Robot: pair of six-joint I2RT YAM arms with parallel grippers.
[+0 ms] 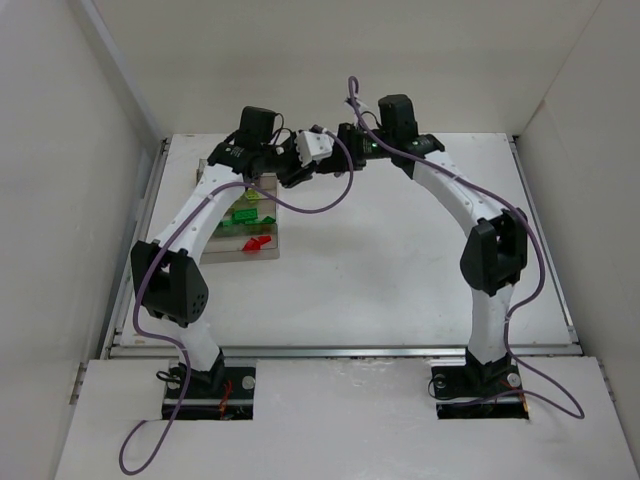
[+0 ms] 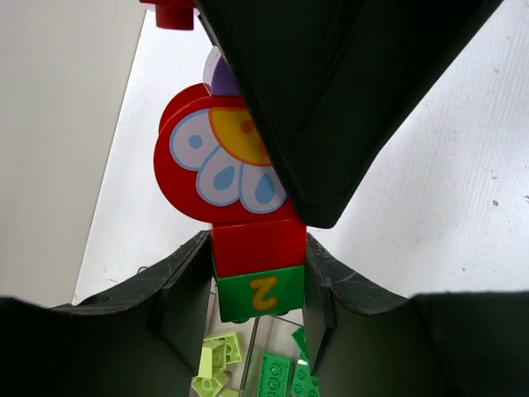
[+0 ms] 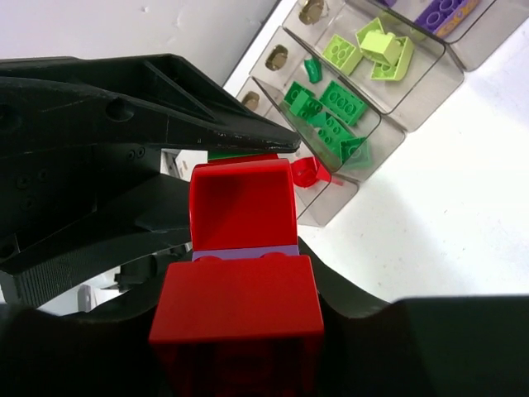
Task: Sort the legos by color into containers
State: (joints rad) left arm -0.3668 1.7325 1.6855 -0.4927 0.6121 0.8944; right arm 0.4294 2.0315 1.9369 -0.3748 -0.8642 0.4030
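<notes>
Both pincers are gripping one thing: the flower-topped stack of red, green and purple plastic bricks point(image 2: 223, 165), which is hanging in the air between them. The left pincer point(image 2: 258, 289) is clamping narrow jaws on the green numbered brick and the red brick at the stack's foot. The right pincer point(image 3: 238, 298) is holding the red brick at the other end, seemingly pressed on both sides. The stack's long axis is running from one pincer's fingertips straight into the other's, so a pull apart looks likely. Just beneath the left pincer, the nearer one, and beyond the right pincer's fingertips, the clear brownish plastic tray point(image 3: 388, 141) is lying. Its compartments are holding lime bricks point(image 3: 372, 50), dark green bricks point(image 3: 331, 112), a purple brick point(image 3: 446, 12) and, in the compartment farthest from the right pincer, a small red piece point(image 3: 307, 172).
</notes>
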